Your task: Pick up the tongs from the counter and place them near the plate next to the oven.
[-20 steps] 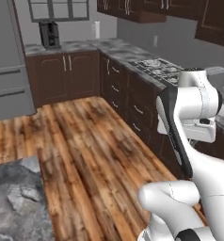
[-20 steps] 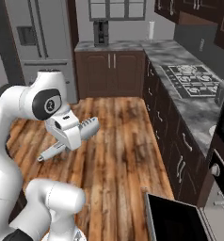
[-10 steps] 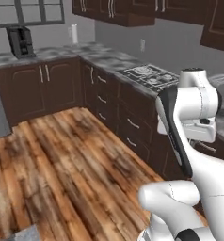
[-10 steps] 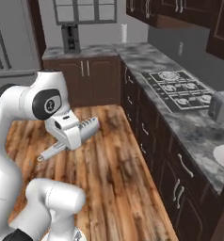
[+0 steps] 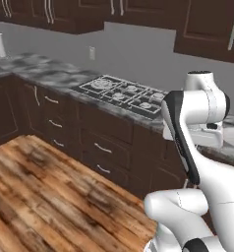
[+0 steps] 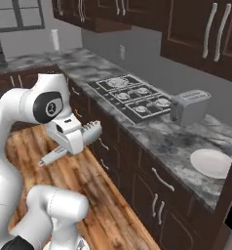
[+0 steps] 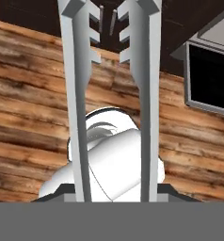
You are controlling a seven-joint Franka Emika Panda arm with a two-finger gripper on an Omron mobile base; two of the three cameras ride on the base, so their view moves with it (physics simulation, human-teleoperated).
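My gripper (image 6: 72, 140) is shut on the tongs (image 6: 84, 134) and holds them in the air over the wood floor. Their ridged tips point towards the dark cabinets and their handle end sticks out to the lower left. In the hand view the two silvery arms of the tongs (image 7: 79, 94) run straight up the picture, toothed tips at the top. The off-white plate (image 6: 211, 162) lies flat on the mottled stone top at the right, nearer than the toaster. The oven (image 7: 211, 78) shows its steel frame and dark glass at the right of the hand view. The island counter is out of view.
A gas hob (image 6: 132, 95) is set in the stone top, with a silver toaster (image 6: 188, 106) between it and the plate. Dark drawers and doors (image 5: 102, 147) line the front below. Wall cabinets (image 6: 137, 14) hang above. Wood floor (image 5: 45, 197) lies open to the left.
The whole picture has swung as the base moved: the hob counter is nearer, and the toaster and plate have come into view. The arm's pose and its grip on the tongs look the same.
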